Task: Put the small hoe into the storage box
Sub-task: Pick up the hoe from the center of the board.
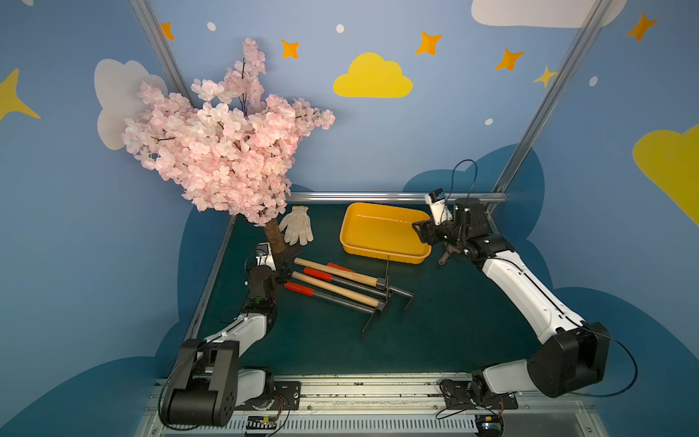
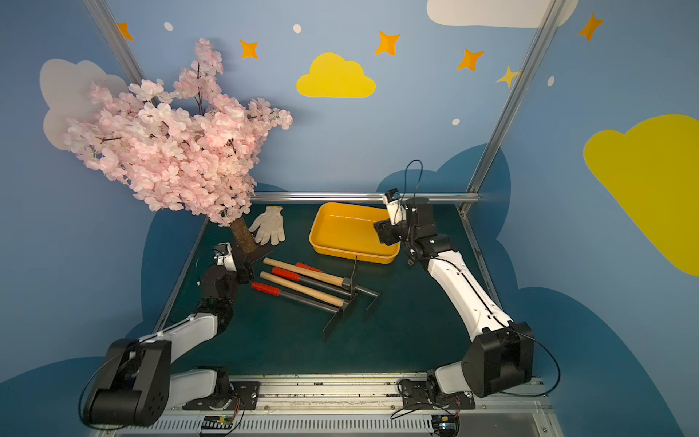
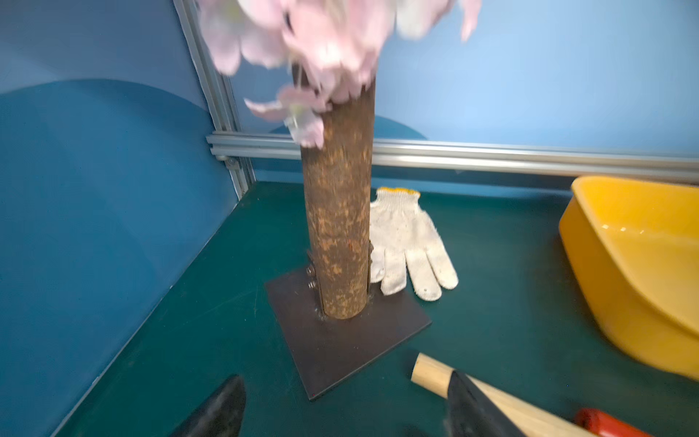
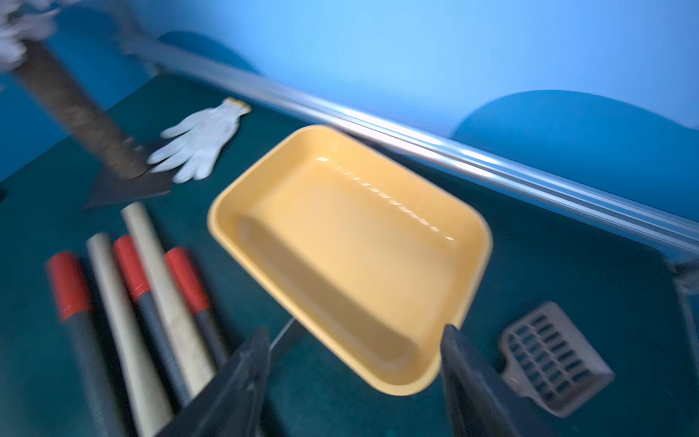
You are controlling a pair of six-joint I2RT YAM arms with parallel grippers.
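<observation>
Several small hoes lie side by side mid-table in both top views: two with wooden handles [image 1: 334, 272] and others with red grips [image 1: 299, 289] on grey shafts. Their blades [image 1: 380, 302] point to the right. Behind them stands the yellow-orange storage box [image 1: 382, 254], with nothing in it [image 4: 302, 272]. My left gripper [image 1: 284, 268] is open and low by the handle ends. In the left wrist view [image 3: 344, 401] nothing lies between its fingers, and one finger overlaps a wooden handle's end [image 3: 429, 372]. My right gripper [image 1: 421, 231] hovers open over the box's right corner [image 4: 355, 336] and holds nothing.
A blossom tree with a brown trunk [image 3: 336, 227] on a dark square base plate [image 3: 340, 352] stands just ahead of the left gripper. A white glove [image 1: 297, 226] lies behind it. A grey perforated scoop [image 4: 552, 359] lies right of the box. Metal rails [image 1: 378, 196] edge the table.
</observation>
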